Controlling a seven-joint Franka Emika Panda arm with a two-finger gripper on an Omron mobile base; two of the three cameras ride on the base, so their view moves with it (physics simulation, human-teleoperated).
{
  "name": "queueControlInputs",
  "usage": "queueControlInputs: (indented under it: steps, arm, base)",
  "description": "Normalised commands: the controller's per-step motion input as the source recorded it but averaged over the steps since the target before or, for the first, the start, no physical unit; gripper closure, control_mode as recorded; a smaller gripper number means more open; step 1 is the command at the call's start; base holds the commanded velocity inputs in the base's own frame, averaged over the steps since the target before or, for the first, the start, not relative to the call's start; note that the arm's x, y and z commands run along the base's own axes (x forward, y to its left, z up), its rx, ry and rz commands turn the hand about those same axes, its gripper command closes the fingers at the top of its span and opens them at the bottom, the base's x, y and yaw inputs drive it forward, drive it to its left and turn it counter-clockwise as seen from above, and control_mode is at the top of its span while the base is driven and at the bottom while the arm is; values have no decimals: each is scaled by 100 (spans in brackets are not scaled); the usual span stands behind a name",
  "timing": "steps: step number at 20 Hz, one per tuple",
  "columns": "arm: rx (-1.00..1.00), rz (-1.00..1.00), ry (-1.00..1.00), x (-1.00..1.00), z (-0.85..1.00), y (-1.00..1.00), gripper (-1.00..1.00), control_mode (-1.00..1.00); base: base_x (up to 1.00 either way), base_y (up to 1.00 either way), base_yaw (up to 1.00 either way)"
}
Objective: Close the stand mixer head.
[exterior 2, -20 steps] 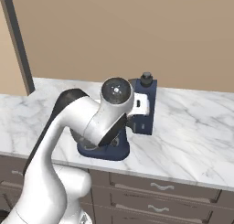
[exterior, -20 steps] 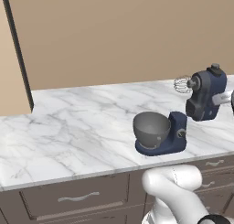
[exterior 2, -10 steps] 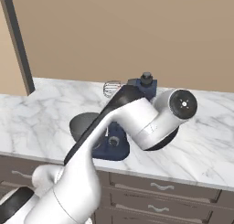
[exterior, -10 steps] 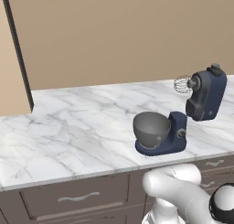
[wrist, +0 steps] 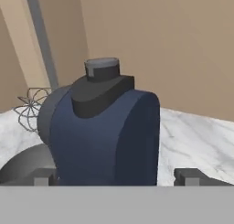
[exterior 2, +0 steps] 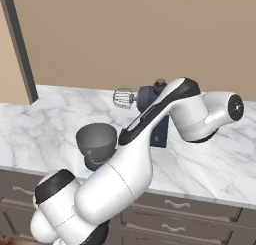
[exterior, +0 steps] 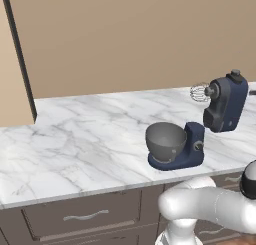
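A plain tan wall (exterior: 125, 39) stands behind a long white marble countertop with grey veins (exterior: 75, 144). At the left side, a narrow dark vertical strip (exterior: 20, 59) runs down the wall to the countertop, and left of it is a lighter beige panel (exterior: 7, 89). Under the countertop are dark brown-grey cabinet drawers (exterior: 80, 216) with curved silver metal handles (exterior: 86, 216). The same wall (exterior 2: 150, 34), countertop (exterior 2: 210, 164) and drawers (exterior 2: 200, 209) appear in the right base view. The light is soft and even, with faint shadows on the marble.
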Motion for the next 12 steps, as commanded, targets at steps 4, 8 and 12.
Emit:
queueControlInputs:
  steps: [4,8,12]
  arm:
    - [1,57,-3,76,-33,71,-100,-100]
    - [-8,67,-9,36,-57,100,-100,-100]
    - [-15,64,-16,18,-73,100,-100,-100]
  base:
    - [0,0,0]
    - [0,0,0]
    - [0,0,0]
